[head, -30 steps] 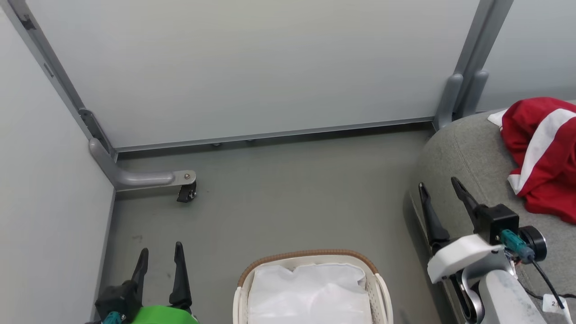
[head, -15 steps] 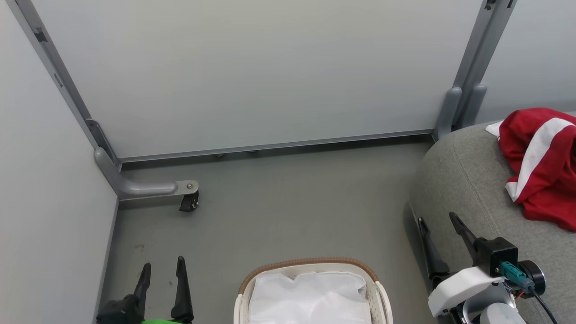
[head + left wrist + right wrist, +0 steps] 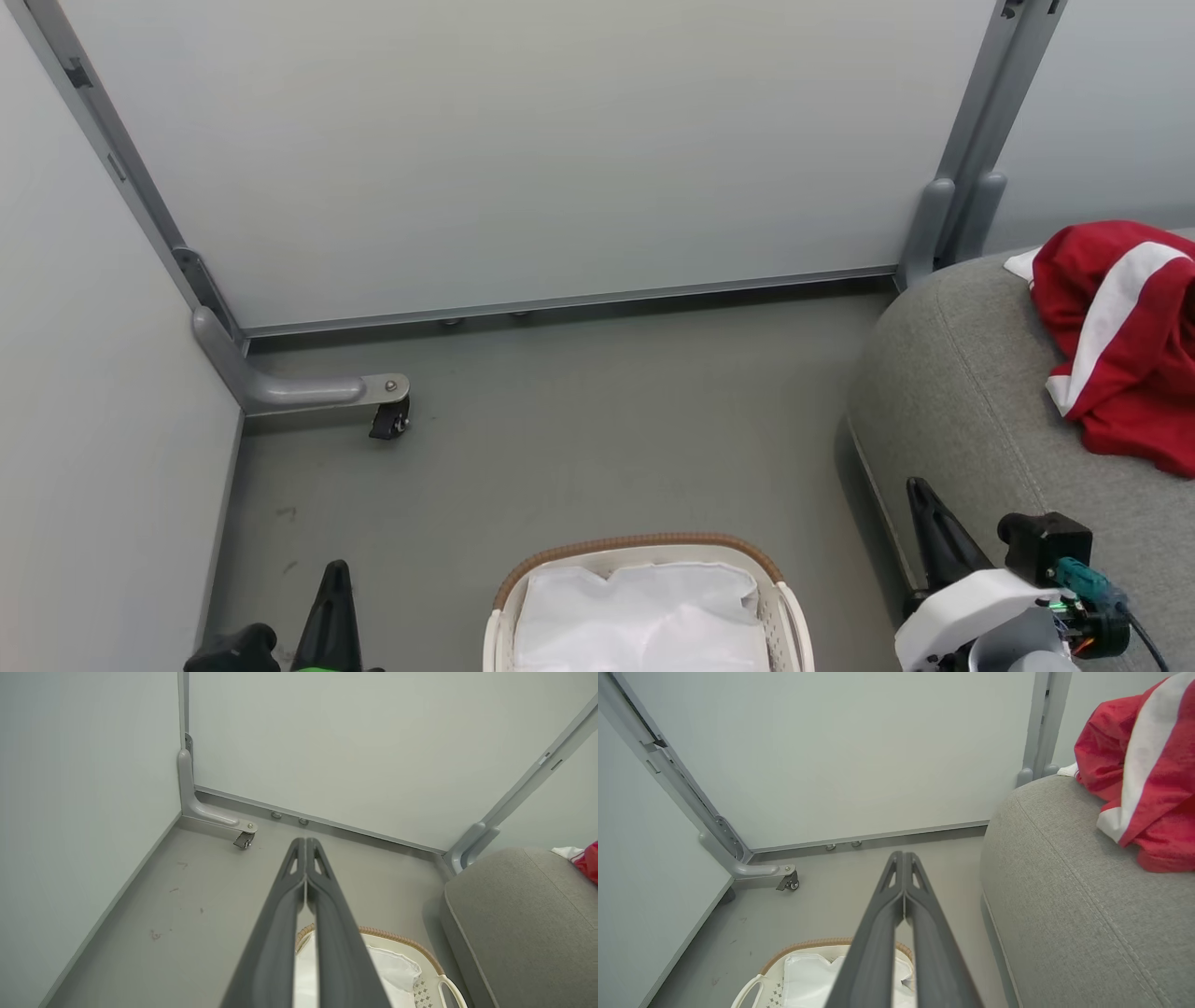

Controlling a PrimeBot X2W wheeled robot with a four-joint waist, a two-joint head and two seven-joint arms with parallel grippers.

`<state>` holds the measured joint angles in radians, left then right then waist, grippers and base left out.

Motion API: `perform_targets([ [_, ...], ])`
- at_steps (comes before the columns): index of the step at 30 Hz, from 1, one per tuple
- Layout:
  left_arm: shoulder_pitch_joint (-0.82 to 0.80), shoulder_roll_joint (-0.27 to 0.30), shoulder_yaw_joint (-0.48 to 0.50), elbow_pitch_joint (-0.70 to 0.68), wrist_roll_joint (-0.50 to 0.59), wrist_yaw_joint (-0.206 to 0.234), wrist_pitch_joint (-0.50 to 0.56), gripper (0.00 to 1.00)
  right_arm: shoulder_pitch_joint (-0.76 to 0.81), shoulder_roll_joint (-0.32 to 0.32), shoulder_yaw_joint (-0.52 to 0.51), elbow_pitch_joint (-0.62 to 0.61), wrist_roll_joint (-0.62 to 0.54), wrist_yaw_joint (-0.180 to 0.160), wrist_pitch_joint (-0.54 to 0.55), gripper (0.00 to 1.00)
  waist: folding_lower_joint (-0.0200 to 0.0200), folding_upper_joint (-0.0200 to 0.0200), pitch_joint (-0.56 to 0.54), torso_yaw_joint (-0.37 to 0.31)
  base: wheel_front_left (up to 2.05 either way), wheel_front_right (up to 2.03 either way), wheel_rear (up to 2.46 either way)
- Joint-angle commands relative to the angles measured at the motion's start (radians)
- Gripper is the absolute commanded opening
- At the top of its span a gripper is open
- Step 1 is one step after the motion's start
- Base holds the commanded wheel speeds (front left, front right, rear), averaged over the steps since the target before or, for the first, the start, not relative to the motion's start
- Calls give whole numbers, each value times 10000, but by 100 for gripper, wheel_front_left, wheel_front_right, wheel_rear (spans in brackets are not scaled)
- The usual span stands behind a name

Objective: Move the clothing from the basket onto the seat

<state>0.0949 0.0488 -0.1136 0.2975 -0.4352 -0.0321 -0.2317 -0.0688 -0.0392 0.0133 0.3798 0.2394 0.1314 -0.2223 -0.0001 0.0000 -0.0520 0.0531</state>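
The red clothing [image 3: 1144,392] with white stripes lies bunched on the grey seat [image 3: 962,373] at the right; it also fills the upper right of the right wrist view [image 3: 1171,812]. The basket [image 3: 644,541] stands on the floor at the bottom centre, and inside I see just its white liner [image 3: 644,616]. My left gripper [image 3: 336,571] is low at the bottom left, shut with nothing in it [image 3: 306,841]. My right gripper [image 3: 920,490] hangs beside the seat's front edge, also shut and holding nothing [image 3: 904,855]. Both wrist views look over the basket rim [image 3: 402,940] [image 3: 808,945].
Pale partition panels close off the back and left. A grey partition foot with a small caster [image 3: 387,420] juts onto the floor at the left corner. A grey post [image 3: 962,187] stands behind the seat. Grey floor [image 3: 607,420] lies open between basket and panels.
Both grippers have gone from open to shut and have dropped lower toward the bottom of the head view. The head camera shifted slightly early on; basket and clothing lie as before.
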Motion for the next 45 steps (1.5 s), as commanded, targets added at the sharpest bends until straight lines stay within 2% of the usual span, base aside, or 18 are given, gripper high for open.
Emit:
perform_targets([
  [1,-262,7,128,-163,-427,-66,106,0,-216,-40,-72,-223,533,-1,110,0,1,0,8,-7,0,0,0],
  [21,-760,11,698,-279,-3367,-316,982,0,-238,-66,-338,-589,3975,-3,907,0,1,0,100,-95,0,0,0],
  [45,-1227,17,1235,-371,-6163,-543,1811,0,-330,-91,-655,-862,7211,-5,1727,0,1,0,209,-201,0,0,0],
])
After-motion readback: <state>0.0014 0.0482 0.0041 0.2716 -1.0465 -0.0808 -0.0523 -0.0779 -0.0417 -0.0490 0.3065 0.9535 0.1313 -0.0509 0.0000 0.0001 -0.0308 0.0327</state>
